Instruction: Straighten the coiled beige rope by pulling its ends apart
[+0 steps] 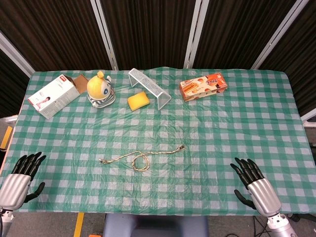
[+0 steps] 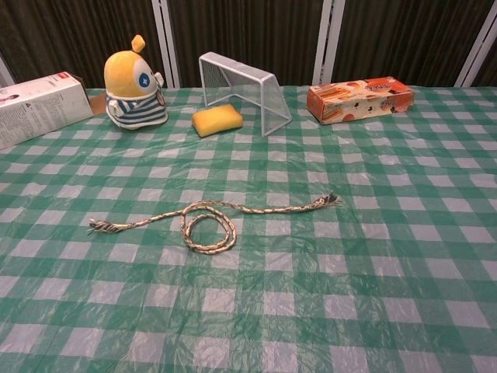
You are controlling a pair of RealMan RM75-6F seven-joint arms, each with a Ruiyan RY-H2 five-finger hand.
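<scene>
The left hand point(image 1: 19, 178) hovers at the near left edge of the worktop point(image 1: 222, 128), fingers spread, holding nothing. Ahead of it and inward lies the rope point(image 1: 141, 159), its long axis running roughly side to side with one loop at mid-length. The rope's left end point(image 1: 102, 160) lies nearer this hand; its right end point(image 1: 182, 147) lies slightly further away, ahead and inward of the right hand point(image 1: 254, 182), which is likewise open-fingered and empty. Each hand would probably take its own end, both well apart from the rope.

Green-checked table point(image 1: 237, 123) with rope point(image 1: 140, 159), boxes, toy, sponge, rack.
</scene>
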